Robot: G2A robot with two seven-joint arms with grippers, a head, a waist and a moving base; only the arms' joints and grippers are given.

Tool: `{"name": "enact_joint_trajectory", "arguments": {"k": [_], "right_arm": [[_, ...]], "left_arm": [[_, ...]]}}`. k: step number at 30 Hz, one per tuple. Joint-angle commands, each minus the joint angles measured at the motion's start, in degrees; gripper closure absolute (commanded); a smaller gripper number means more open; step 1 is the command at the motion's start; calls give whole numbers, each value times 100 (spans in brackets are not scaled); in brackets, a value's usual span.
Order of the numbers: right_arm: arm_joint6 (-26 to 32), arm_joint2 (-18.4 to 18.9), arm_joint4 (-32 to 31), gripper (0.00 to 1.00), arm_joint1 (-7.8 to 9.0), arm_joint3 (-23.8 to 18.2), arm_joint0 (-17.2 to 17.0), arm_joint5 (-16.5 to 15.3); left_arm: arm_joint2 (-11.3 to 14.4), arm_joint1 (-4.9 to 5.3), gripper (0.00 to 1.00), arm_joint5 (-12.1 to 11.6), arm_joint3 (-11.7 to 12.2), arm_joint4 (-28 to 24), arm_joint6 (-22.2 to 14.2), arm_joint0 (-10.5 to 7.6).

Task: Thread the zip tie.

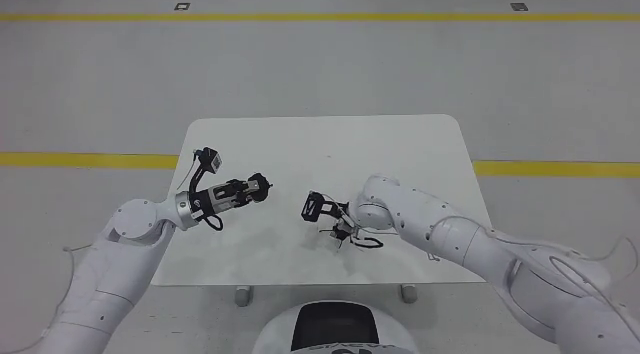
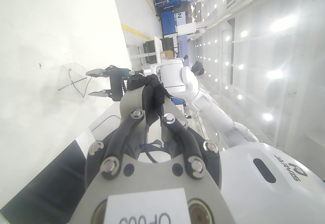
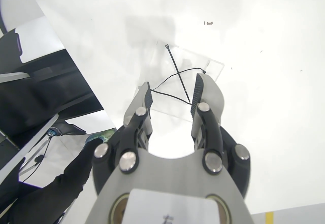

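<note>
- White table [image 1: 400,154] is carrying the whole job for you, with yellow-lined floor running behind it.
- Your right claw [image 3: 174,90] is hanging over the tray with its jaws spread wide. They are framing the ties and, as far as you can see, touching neither. I am reading this as lining up for a pick.
- Just past its tips, the straight tie [image 3: 172,60] is lying with its head at the far end, crossing over the curved tie [image 3: 193,69], which is bending back on itself.
- Neither tail is sitting in a head, so I am judging the threading as not yet begun.
- Under both ties, the clear tray [image 3: 215,65] is lying flat near the table's front edge, probably keeping the ties in one known spot for you.
- Farther out, your left claw [image 2: 152,90] is hovering above the table with its fingers pressed together, aimed toward the right claw and well apart from the tray. You cannot tell whether it is pinching anything. It is likely standing by to take the other end once a tie is lifted.
</note>
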Motion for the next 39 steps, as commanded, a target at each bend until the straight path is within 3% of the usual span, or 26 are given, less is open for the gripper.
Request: {"name": "enact_joint_trajectory", "arguments": {"k": [1, 27, 39], "right_arm": [[-42, 3, -31, 68, -20, 51, -22, 0], [-119, 3, -364, 84, -576, 831, -169, 0], [-84, 3, -413, 91, -749, 1115, -188, 0]], "left_arm": [[0, 0, 100, 0, 0, 0, 0, 0], [0, 0, 100, 0, 0, 0, 0, 0], [0, 0, 100, 0, 0, 0, 0, 0]]}}
